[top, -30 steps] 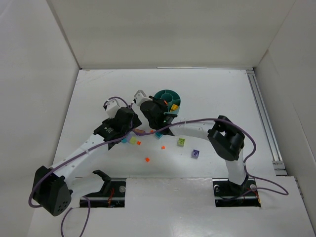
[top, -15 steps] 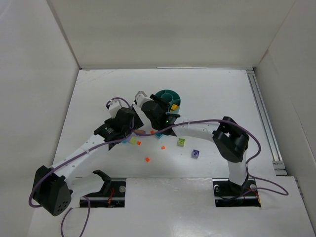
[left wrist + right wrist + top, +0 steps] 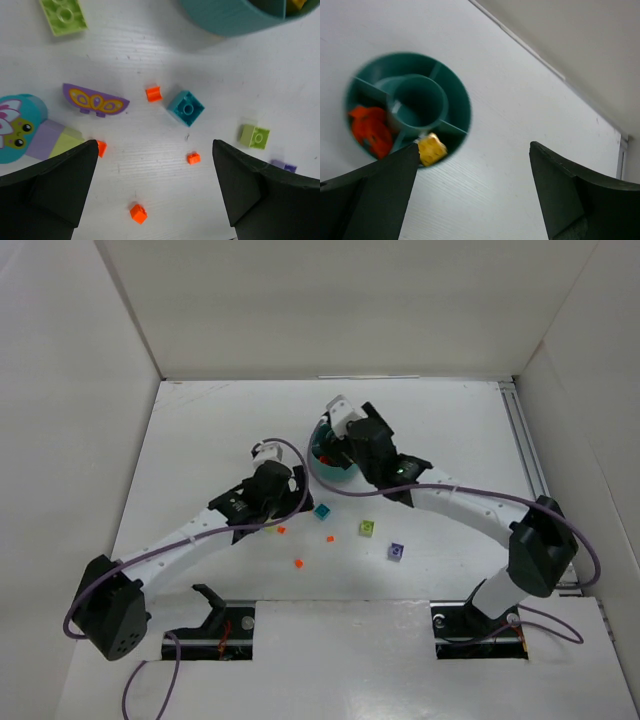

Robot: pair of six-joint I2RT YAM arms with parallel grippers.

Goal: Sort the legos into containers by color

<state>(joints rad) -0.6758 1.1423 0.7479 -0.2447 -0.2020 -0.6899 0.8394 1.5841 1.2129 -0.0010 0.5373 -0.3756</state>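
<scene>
The left gripper (image 3: pixel 154 160) hangs with its fingers spread wide and nothing between them, over the loose legos in the middle of the table (image 3: pixel 200 440). Under the gap, a little toward the right finger, lies a teal brick (image 3: pixel 185 108). Small orange bits (image 3: pixel 154 93) are scattered round it, one just beside the left fingertip. A purple butterfly piece (image 3: pixel 95 100) lies to the left, and a lime brick (image 3: pixel 254 136) and a purple brick (image 3: pixel 282 165) lie by the right finger. The patch looks crowded for so wide a spread. Closing here could trap two colours at once or flick a bit away, and the orange bits look small enough to slip from the pads.

The right gripper (image 3: pixel 473 150) is also spread and empty, above the teal dish (image 3: pixel 462 100), which stands in the far half of the table, about midway between its left and right edges. A yellow brick (image 3: pixel 432 150) lies by the dish's rim, close to the left finger. Orange legos (image 3: pixel 370 131) fill the next wedge, and the central cup (image 3: pixel 417 102) looks empty. The view is blurred, so I cannot tell whether the yellow brick sits flat or leans on the divider. If it leans, it could tip in with the orange. From above, both arms crowd the dish, so a delivery by the left arm could clip the right.
</scene>
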